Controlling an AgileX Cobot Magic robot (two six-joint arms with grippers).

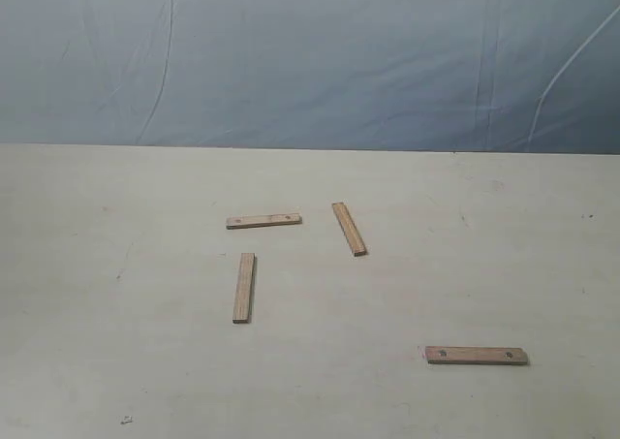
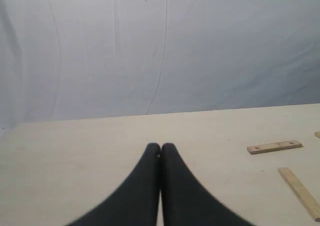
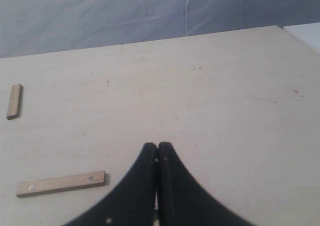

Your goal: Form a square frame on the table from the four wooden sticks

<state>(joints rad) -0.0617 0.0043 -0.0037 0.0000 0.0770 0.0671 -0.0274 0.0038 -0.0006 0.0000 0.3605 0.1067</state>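
Left gripper (image 2: 160,150) — jaws pressed together, empty; right gripper (image 3: 157,150) — likewise | four wooden sticks (image 1: 244,288) lie apart

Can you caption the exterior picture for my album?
Four wooden sticks lie scattered apart on the pale table; no square yet.

Pretty sure this is a lab or test-bench setup: plain pale table (image 1: 97,361) with scuffs, a wrinkled blue-grey cloth (image 1: 310,61) hung as a backdrop along the 12 o'clock edge, and a few wooden sticks (image 1: 244,287) scattered around the middle.
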